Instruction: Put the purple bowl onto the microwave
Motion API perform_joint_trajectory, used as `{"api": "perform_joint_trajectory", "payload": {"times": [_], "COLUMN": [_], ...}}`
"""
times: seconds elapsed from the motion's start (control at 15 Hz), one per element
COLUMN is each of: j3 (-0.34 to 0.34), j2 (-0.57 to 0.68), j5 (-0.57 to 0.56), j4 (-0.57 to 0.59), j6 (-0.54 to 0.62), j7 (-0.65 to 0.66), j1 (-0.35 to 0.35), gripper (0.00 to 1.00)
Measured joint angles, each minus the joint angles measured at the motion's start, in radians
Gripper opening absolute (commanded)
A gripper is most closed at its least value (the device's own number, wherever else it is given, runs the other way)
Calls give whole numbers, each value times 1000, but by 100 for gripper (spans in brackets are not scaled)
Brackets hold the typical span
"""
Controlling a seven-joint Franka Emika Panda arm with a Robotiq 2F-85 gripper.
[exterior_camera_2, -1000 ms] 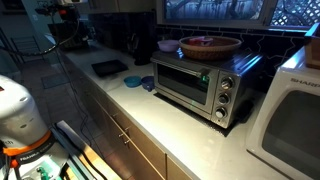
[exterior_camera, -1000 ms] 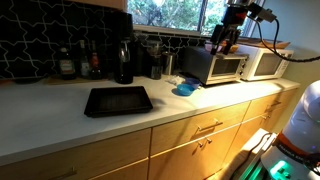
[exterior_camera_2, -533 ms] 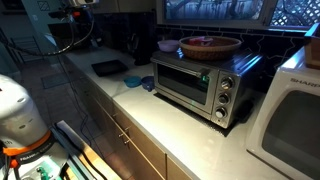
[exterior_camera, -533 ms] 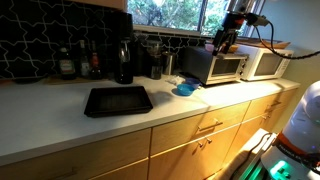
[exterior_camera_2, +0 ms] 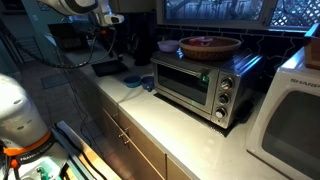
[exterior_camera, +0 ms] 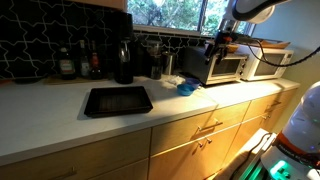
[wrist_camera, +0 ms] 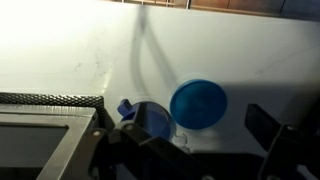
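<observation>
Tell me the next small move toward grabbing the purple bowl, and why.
Probably lower the open gripper toward the purple bowl. In the wrist view the bowl sits on the counter beneath it, beside the blue dish and the toaster oven corner, and nothing is gripped yet.

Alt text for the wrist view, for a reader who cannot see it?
A round bright blue dish lies on a pale countertop, a duller bluish object beside it, near the corner of a silver-grey oven at left. Dark fingers of the open end effector frame the bottom edge.
</observation>
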Motion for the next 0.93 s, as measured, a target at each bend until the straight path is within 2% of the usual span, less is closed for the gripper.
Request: {"api": "perform_joint_trajectory", "payload": {"times": [0.33, 0.53, 0.93], "j3": [-7, -20, -24], "j2": [89, 110, 111], "j5": [30, 62, 65], "j4": [-43, -89, -108], "j6": [158, 268, 298], "j7": [105, 115, 115], "j1": [-42, -50, -52], "gripper": [100, 100, 100]}}
